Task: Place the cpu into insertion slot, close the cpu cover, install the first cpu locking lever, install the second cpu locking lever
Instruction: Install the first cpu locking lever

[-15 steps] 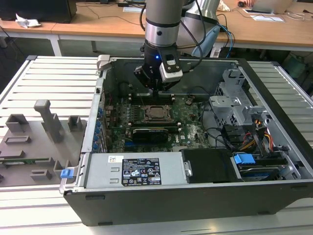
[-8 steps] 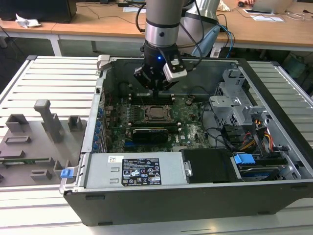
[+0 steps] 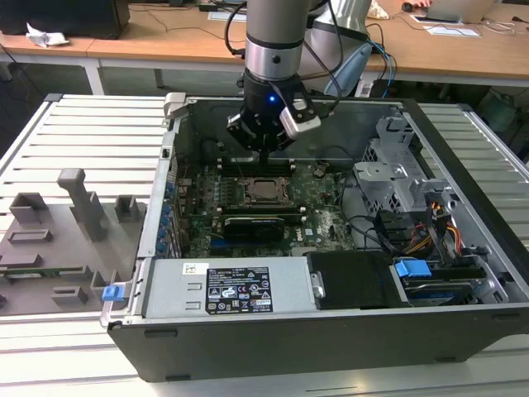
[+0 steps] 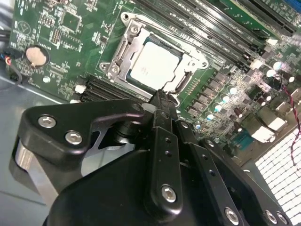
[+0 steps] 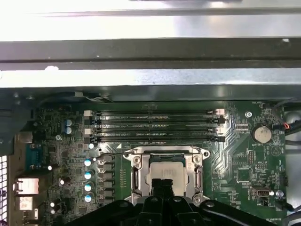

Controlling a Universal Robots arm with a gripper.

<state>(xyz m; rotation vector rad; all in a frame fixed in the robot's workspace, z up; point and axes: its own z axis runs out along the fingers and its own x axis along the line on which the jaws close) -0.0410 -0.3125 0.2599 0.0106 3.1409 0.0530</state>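
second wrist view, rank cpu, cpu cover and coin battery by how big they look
1. cpu cover, which frames the chip on all sides
2. cpu
3. coin battery, clearly smallest

arm (image 3: 277,33) drops in near vertical in the exterior view, silver wrist section above a black flange, blue status light (image 3: 271,99) lit. gripper (image 3: 263,147) points straight down. fingers (image 5: 158,188) pressed together in both wrist views, tips meeting, nothing between them. second wrist view has them side-on, one narrow black bar running out from the bolted black gripper body (image 4: 141,188). grey-white camera block (image 3: 299,118) sits on the wrist, toward the exterior view's right.
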